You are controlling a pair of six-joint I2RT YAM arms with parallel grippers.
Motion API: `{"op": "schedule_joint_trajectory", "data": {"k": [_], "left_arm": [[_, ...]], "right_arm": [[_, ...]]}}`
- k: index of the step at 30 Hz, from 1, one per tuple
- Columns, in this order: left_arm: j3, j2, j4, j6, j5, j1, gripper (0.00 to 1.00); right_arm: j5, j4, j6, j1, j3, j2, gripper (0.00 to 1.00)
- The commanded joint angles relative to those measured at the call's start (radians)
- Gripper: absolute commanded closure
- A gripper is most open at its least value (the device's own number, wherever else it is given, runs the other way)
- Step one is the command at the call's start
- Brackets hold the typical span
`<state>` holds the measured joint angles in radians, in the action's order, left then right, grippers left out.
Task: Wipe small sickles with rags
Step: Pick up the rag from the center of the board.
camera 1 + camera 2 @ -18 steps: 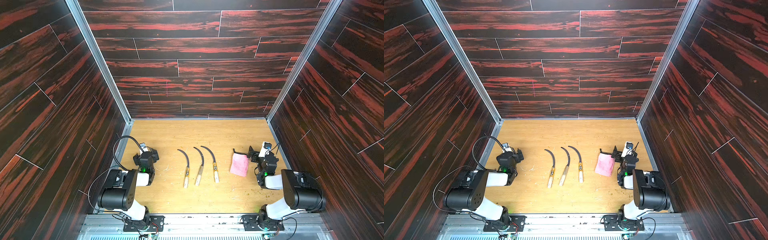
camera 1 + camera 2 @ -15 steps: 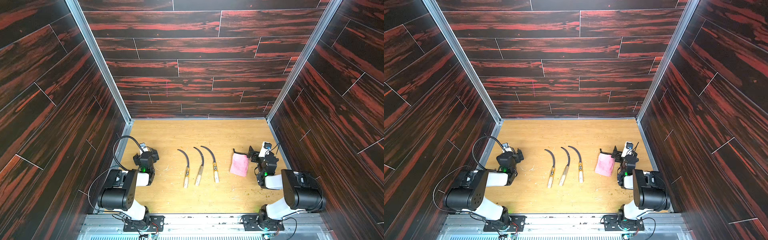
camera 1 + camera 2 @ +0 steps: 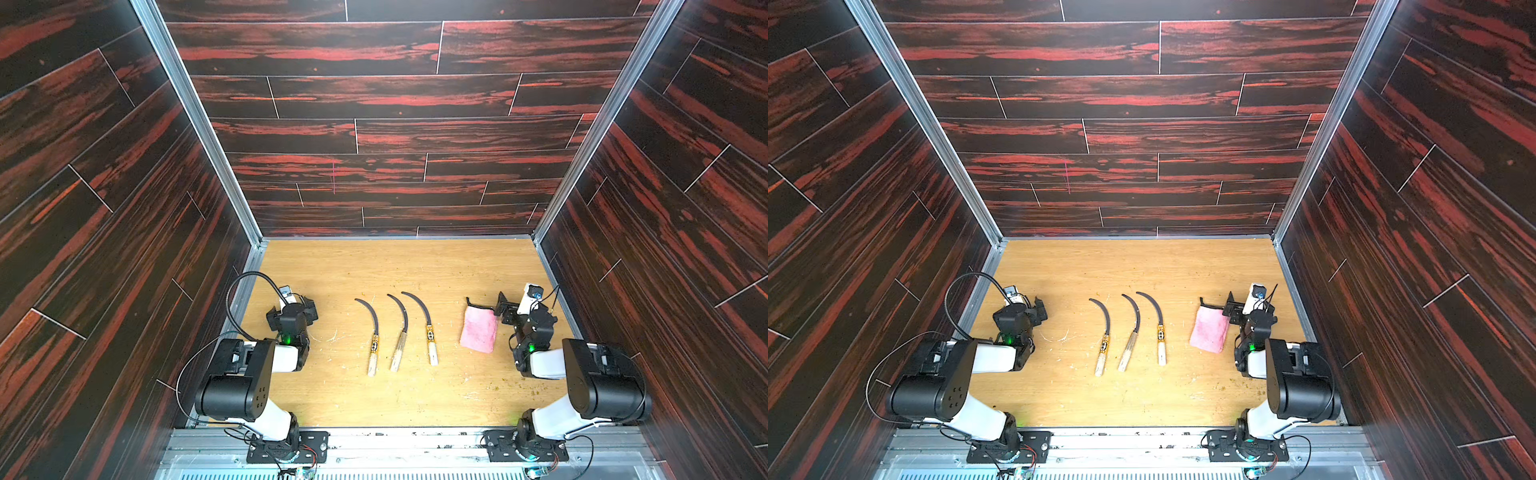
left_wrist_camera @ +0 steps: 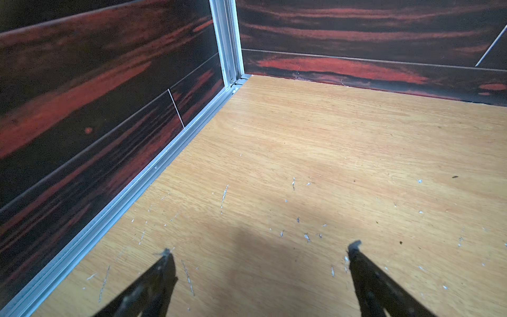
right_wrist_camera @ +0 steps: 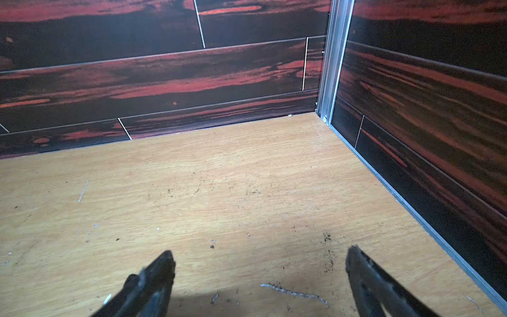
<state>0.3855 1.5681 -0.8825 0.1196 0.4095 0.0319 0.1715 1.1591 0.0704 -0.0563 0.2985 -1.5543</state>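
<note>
We are finding no wiping begun: small sickles [image 3: 400,349] lying untouched mid-counter [image 3: 374,270], rag [image 3: 478,330] lying near its right edge, left gripper [image 4: 260,248] and right gripper [image 5: 259,251] both gaping empty.

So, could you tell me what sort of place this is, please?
Likely a robot test booth: dark plank-print walls box in a wooden table, with two arms bolted along its front rail.

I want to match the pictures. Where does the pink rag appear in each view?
A top view: pink rag lies right of the rightmost sickle.
A top view: pink rag, right of that sickle.
Left wrist: not in it.
Right wrist: not in it.
Shared landmark: the wooden table.
</note>
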Motion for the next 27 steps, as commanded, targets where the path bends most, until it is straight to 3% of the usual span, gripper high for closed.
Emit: {"op": "schedule_joint_trajectory", "data": {"k": [1, 18, 20, 22, 24, 26, 27], "left_arm": [[0.017, -0.027, 0.017, -0.012, 0.001, -0.007, 0.00], [0.013, -0.032, 0.004, -0.005, 0.026, -0.007, 0.00], [0.045, -0.074, 0.035, -0.003, 0.116, -0.007, 0.00], [0.144, -0.175, 0.348, 0.033, 0.126, -0.006, 0.00], [0.246, -0.244, 0.598, 0.148, 0.173, -0.007, 0.00], [0.326, -0.282, 0.795, 0.352, 0.251, -0.007, 0.00], [0.347, -0.287, 0.860, 0.440, 0.278, -0.007, 0.00]], "right_arm": [[-0.003, -0.001, 0.008, 0.000, 0.001, -0.009, 0.02], [-0.002, -0.039, 0.011, 0.000, 0.007, 0.033, 0.02], [0.015, -0.252, 0.007, -0.001, 0.071, 0.141, 0.02], [0.088, -0.595, 0.067, 0.000, 0.191, 0.219, 0.02], [0.155, -0.849, 0.136, 0.000, 0.307, 0.253, 0.02], [0.267, -1.109, 0.276, 0.000, 0.403, 0.272, 0.02], [0.259, -1.187, 0.295, 0.000, 0.427, 0.284, 0.02]]}}
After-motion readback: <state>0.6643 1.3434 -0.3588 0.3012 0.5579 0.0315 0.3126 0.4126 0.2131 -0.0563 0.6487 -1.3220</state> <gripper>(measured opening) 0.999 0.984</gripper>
